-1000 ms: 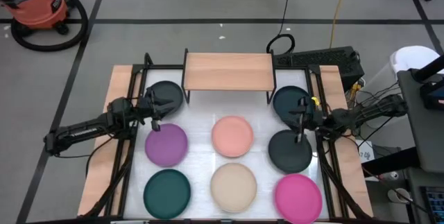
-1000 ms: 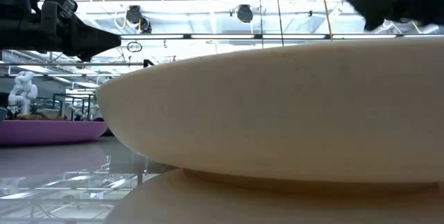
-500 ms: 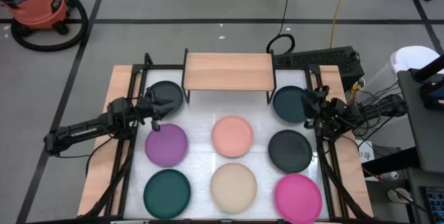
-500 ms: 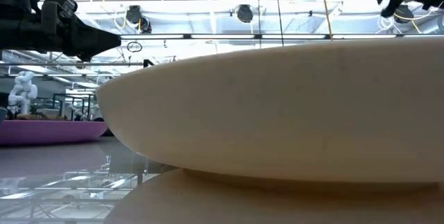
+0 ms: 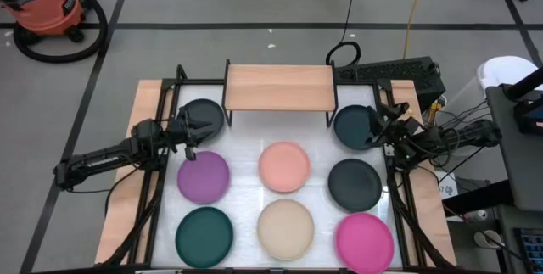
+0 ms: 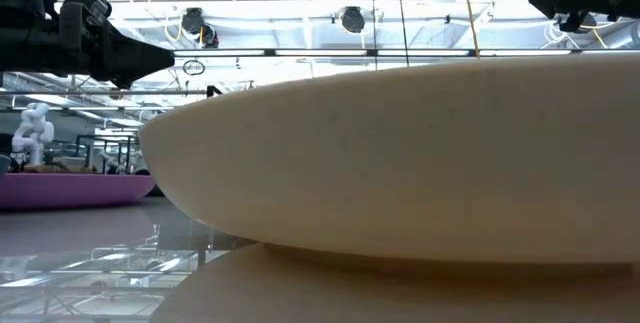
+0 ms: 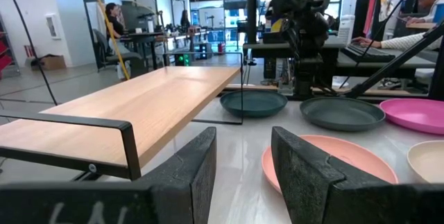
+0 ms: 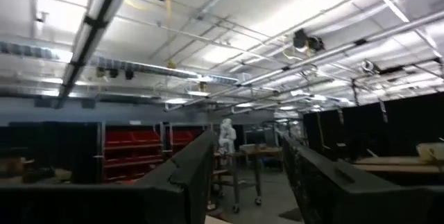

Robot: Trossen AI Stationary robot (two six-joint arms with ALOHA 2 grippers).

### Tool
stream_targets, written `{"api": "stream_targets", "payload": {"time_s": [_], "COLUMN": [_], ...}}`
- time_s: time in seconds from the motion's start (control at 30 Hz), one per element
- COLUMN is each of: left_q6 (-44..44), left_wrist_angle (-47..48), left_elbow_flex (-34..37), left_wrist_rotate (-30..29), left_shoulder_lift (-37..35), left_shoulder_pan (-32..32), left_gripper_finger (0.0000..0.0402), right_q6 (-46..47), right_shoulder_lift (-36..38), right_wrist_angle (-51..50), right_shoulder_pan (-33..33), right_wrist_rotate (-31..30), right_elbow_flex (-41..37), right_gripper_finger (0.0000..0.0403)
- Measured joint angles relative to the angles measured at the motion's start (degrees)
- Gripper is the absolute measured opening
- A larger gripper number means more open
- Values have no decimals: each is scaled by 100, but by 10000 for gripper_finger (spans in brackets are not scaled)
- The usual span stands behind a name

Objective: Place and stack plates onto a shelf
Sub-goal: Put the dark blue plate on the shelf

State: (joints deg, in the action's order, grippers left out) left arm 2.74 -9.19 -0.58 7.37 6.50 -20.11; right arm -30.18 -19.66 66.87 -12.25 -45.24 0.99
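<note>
While no plate has yet reached the shelf (image 5: 280, 87), the eight plates lie spread on the white table (image 5: 318, 176), each apart from its neighbours so a gripper can reach a rim. The shelf, a light wood board on thin black legs, stands bare at the far edge in the middle, between a dark grey plate (image 5: 202, 117) on the left and a dark teal plate (image 5: 355, 125) on the right. Nearer the front lie a purple plate (image 5: 203, 176), a salmon plate (image 5: 284, 165), a black plate (image 5: 355, 183), a second teal plate (image 5: 204, 233), a beige plate (image 5: 286, 226) and a magenta plate (image 5: 365, 238).

The right gripper (image 5: 383, 125) hangs over the right edge of the dark teal plate, probably lining up to take it as the one closest to the shelf; its wrist view looks up at the ceiling, with its fingers (image 8: 187, 175) parted and holding nothing. The left gripper (image 5: 188, 134) waits by the dark grey plate, its fingers (image 7: 194, 161) spread and empty, pointing along the shelf.

The table top is glossy white with wooden side strips. Beyond it stretch a grey floor with dark tape lines, an orange shop vacuum (image 5: 47, 7) and cables; the left wrist view shows desks with people seated.
</note>
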Motion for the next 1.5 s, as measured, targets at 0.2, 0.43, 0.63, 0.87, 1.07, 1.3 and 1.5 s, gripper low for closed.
{"api": "stream_targets", "payload": {"time_s": [0.2,0.43,0.63,0.87,1.07,1.3,1.5], "left_q6": [0,0,-2,0,0,-1,0], "left_wrist_angle": [-2,-2,-1,0,12,10,3], "left_elbow_flex": [0,-2,-1,0,0,0,0], "left_wrist_rotate": [1,1,1,-1,1,0,1], "left_shoulder_lift": [0,0,-1,-2,-2,-2,-2], "left_shoulder_pan": [1,1,0,-1,1,0,-1], "left_gripper_finger": [145,145,145,145,145,145,145], "right_q6": [639,1155,1513,2083,3133,4751,6095], "right_shoulder_lift": [-132,-188,-213,-1127,-2219,-2774,-2979], "right_wrist_angle": [-168,-1177,-3096,-5559,-7134,-8620,-10114], "right_shoulder_pan": [180,195,183,90,240,1025,1733], "right_wrist_rotate": [-153,-189,-1019,-1454,-1773,112,1516], "right_elbow_flex": [0,2,498,2140,3205,3650,3689], "right_gripper_finger": [150,150,150,150,150,150,150]}}
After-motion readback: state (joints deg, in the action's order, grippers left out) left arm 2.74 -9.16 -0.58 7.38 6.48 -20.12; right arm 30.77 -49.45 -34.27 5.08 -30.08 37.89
